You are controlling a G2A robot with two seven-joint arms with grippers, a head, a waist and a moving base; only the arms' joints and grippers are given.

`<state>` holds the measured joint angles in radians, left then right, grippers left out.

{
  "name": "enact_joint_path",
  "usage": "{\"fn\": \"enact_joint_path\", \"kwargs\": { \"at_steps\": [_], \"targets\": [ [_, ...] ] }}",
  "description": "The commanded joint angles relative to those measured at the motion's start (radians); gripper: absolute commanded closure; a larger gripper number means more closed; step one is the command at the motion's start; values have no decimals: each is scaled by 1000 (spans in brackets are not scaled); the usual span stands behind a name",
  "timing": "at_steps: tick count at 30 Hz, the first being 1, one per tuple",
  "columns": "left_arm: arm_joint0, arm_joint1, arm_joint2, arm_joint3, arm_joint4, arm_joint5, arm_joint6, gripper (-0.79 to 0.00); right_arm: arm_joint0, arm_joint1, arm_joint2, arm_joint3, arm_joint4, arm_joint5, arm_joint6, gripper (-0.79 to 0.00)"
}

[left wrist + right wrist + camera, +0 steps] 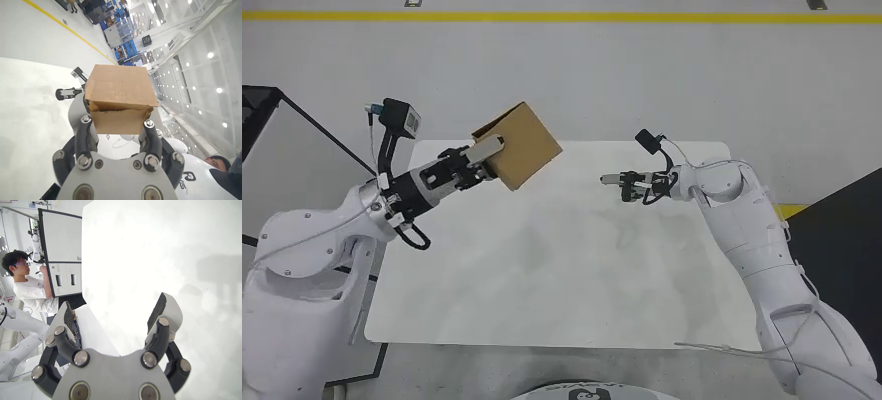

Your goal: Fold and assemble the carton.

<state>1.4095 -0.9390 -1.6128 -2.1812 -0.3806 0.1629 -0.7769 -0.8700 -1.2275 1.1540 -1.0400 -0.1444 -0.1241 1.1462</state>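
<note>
The left end effector is clamped on one end of the carton and holds it tilted in the air over the far-left corner of the bench, partly out past the far edge. In the left wrist view, the end flaps between the fingers meet along a ragged seam with a dark gap, so this end looks folded but not fully seated.

The right end effector hovers with its jaws apart and empty over the far right of the bench, well apart from the carton.

To close that seam well, I would bring the carton down toward the middle of the bench, where the broad bare surface gives support. The right end effector could then press the flaps flat while the left keeps its hold away from the bench edges
</note>
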Motion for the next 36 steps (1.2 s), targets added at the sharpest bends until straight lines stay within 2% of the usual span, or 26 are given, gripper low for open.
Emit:
{"fn": "enact_joint_path", "kwargs": {
  "at_steps": [1,4,6,11,14,20,30,36],
  "targets": [
    [1,0,0,2,8,-6,6,0,0,0,0,0,0,0,0,-785],
    [9,-4,4,10,-31,3,36,0,0,0,0,0,0,0,0,-785],
    [21,-7,12,7,-90,49,50,0,0,0,0,0,0,0,0,-785],
    [46,-22,22,5,-371,179,142,0,0,0,0,0,0,0,0,-785],
    [48,-27,21,-9,-480,249,189,0,0,0,0,0,0,0,0,-785],
    [49,-39,15,-9,-716,324,263,0,0,0,0,0,0,0,0,-785],
    [42,-40,20,-37,-728,340,265,0,0,0,0,0,0,0,0,-785],
    [54,-51,23,-27,-938,373,341,0,0,0,0,0,0,0,0,-785]
  ]
}}
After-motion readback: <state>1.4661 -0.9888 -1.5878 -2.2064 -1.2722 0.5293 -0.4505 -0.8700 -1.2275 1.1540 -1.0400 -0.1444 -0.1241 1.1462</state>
